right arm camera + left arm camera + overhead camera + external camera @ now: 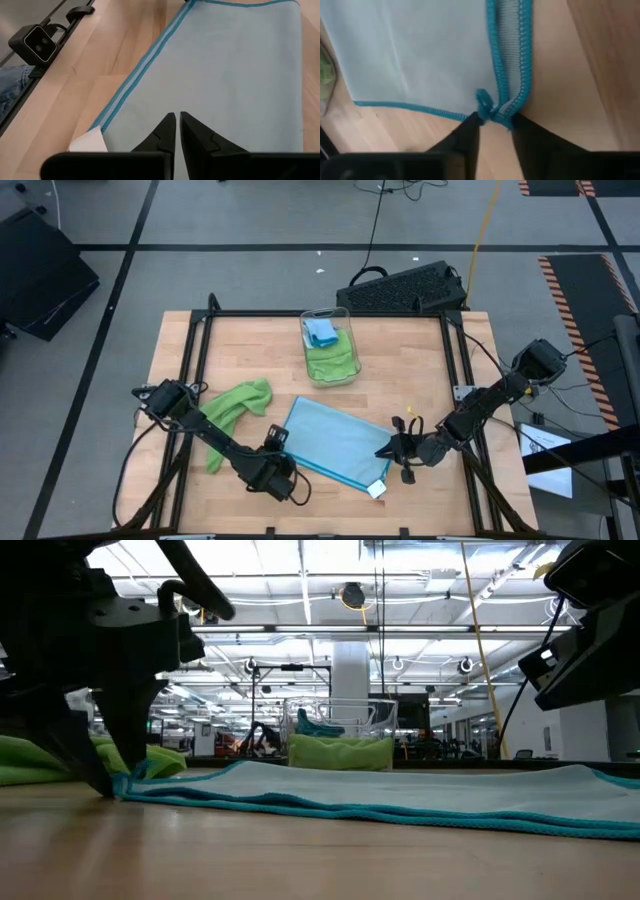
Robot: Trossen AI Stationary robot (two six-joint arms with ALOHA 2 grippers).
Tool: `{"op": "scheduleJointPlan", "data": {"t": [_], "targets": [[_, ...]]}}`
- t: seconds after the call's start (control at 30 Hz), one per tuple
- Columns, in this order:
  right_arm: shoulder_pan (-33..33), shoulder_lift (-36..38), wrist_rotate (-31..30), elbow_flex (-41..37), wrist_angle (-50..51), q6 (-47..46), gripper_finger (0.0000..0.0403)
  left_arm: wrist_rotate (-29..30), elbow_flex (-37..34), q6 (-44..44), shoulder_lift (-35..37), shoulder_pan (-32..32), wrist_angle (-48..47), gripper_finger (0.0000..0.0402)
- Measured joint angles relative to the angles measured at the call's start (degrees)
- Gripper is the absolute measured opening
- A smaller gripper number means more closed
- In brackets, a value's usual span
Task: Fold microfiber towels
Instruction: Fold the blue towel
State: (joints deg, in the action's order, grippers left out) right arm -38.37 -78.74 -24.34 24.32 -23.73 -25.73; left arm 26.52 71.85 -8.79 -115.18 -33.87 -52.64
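Your light wooden tabletop (400, 350) fills the middle of the high view, framed by black rails.

The largest cloth on it is a light blue microfiber towel with darker teal stitched edges (335, 443). It lies flat, folded into a rectangle, toward 6 o'clock from the tabletop's centre, with a small white tag (376, 490) at its corner nearest the front edge. At about 9 o'clock from it, just beside it, a lime green microfiber towel (236, 406) lies crumpled in a loose strip.

At 12 o'clock from the blue towel, well apart, stands a clear plastic bin (330, 347). It holds a bunched green cloth with a small blue cloth on top.

Your left end effector (494, 120) sits at the blue towel's corner on the 8 o'clock side. Its fingers (470, 131) are close together, one on each side of the teal hem, and the hem is bunched between the tips. You can count this as a pinch on that corner, low against the wood.

Your right end effector (177, 120) is at the towel's 4 o'clock edge. Its fingers are drawn almost together, and nothing is between them. It points across the blue fabric, near the white tag.
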Motion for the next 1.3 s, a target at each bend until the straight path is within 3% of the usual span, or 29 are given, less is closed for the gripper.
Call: {"op": "scheduleJointPlan", "data": {"t": [0.23, 0.53, 0.67, 0.93, 1.1, 1.3], "targets": [[0.00, -0.61, -5.07, 0.00, -0.69, -2.89, 0.0018, 0.00, -0.04, -1.25, -0.22, 0.09, 1.22, 0.0012], [0.00, -8.08, -10.20, 2.29, -12.93, -6.06, 0.0025, 0.14, 5.14, -9.62, -0.53, 0.31, 0.93, 0.0008], [0.07, -15.89, -11.97, 11.30, -13.74, -0.28, 0.0062, 0.09, 10.30, -10.00, -0.50, 0.22, -1.57, 0.0011], [2.26, -31.83, -14.85, 29.94, -14.20, 8.88, 0.0175, -1.04, 18.12, -11.23, -0.31, 0.10, -8.35, 0.0010], [4.40, -38.83, -16.23, 37.38, -16.03, 13.76, 0.0224, -1.17, 20.87, -11.09, -0.30, -0.19, -8.66, 0.0005], [6.27, -44.25, -18.41, 41.32, -21.56, 16.07, 0.0252, -1.17, 22.02, -11.22, -0.26, -0.23, -8.61, 0.0011]]}}
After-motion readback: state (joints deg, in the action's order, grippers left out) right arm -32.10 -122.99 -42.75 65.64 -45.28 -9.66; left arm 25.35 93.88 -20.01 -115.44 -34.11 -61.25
